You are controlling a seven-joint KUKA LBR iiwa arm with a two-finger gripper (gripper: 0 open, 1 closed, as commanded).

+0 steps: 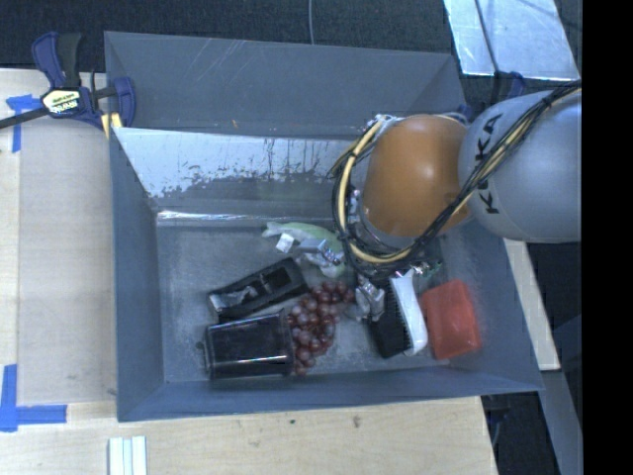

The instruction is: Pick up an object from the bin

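My gripper (pixel 368 298) hangs low over the bin floor, right of centre, beneath the arm's orange cover. It sits between a bunch of dark red toy grapes (pixel 315 325) on its left and a black block with a white edge (pixel 398 323) on its lower right. It is close above the top end of that black and white block. A red rectangular block (pixel 455 320) lies further right. The cover hides most of the gripper, so its state is unclear.
A green and white item (pixel 302 237) lies behind the gripper, partly under the cover. A black stapler-like tool (pixel 257 287) and a black rectangular box (pixel 247 347) lie on the left front floor. The bin's sloped walls rise all round.
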